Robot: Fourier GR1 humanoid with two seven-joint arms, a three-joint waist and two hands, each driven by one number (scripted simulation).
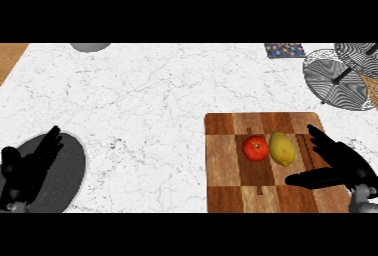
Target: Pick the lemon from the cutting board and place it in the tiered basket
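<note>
The white marbled table [162,95] spreads under me, and on its right side lies the checkered wooden cutting board [258,162]. At the table's far right corner stands the tiered basket of black-and-white patterned wire rounds [341,75], well apart from the board, so a carry across open table is where I judge the lemon could slip. At the lower left a dark grey round plate [63,172] sits under my left hand [26,167], which rests open, fingers straight. My right hand [339,165] hovers over the board's right edge, its fingers [325,142] spread and its thumb stretched toward the fruit, pinching nothing. The yellow oval lemon [282,148] lies near the middle of the board, touching or just beside the red round tomato [255,148] on its left. That closeness is the main risk: if I close from the right, my thumb or fingers may nudge the tomato, roll it off, or catch both fruits; the lemon's smooth rounded skin could also squirt out sideways.
</note>
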